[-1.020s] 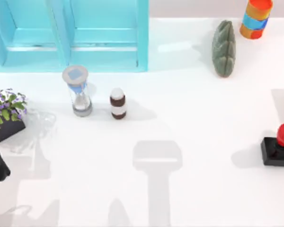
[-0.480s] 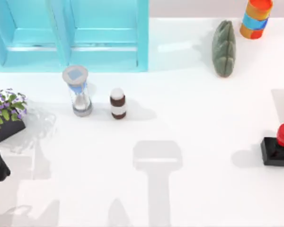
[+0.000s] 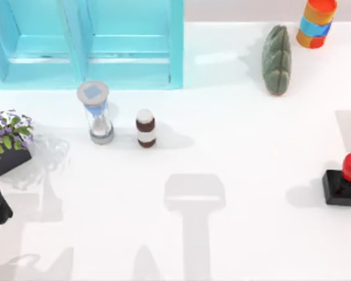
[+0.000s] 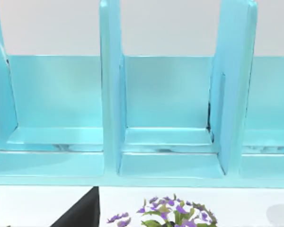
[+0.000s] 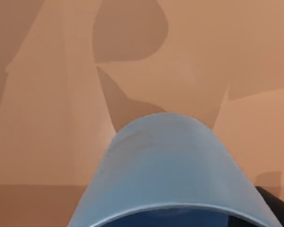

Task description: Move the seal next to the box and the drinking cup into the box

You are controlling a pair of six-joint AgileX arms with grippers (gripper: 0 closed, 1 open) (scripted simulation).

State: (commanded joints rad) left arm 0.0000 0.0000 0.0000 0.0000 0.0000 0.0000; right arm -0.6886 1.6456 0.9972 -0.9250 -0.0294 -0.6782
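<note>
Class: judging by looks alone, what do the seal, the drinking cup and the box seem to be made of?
Seal: glossy red knob, likely plastic, on a matte black block, perhaps rubber. Drinking cup: smooth, plain blue wall, probably plastic. Box: glossy turquoise panels with soft reflections, suggesting plastic or painted board.

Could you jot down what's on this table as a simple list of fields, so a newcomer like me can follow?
box: turquoise, compartmented, top view's back left
seal: red knob on black base, right edge
drinking cup: blue, close in the right wrist view
hourglass: upright in front of the box
small bottle: brown and white, beside the hourglass
flower pot: left edge
striped cylinder: back right
green ridged object: back right
</note>
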